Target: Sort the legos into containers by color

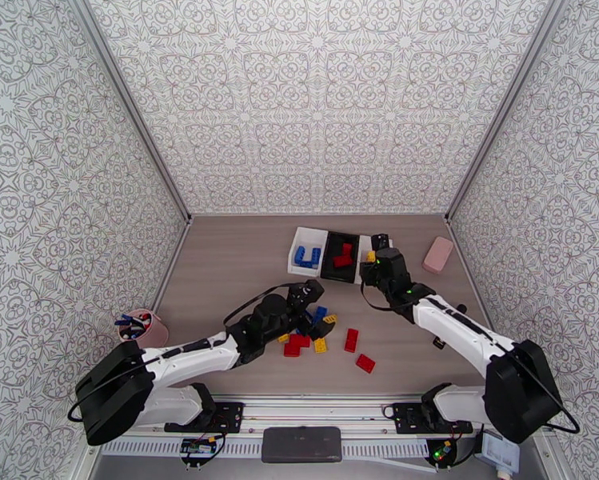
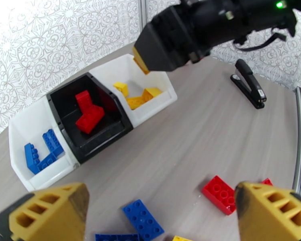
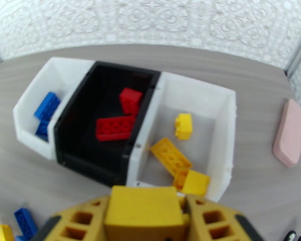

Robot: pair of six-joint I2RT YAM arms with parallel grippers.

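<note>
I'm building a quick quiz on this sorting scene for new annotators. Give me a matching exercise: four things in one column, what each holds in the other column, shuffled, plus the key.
Column one:
1. left white bin
2. black bin
3. right white bin
4. right gripper

Column two:
a. red bricks
b. one yellow brick, gripped
c. blue bricks
d. loose yellow bricks

Pairs: 1-c, 2-a, 3-d, 4-b.

Lab-style robot cell: patterned wall panels [image 1: 315,98] beyond and flanking the right gripper [image 1: 375,254], wood-grain tabletop [image 1: 219,266] beneath.
</note>
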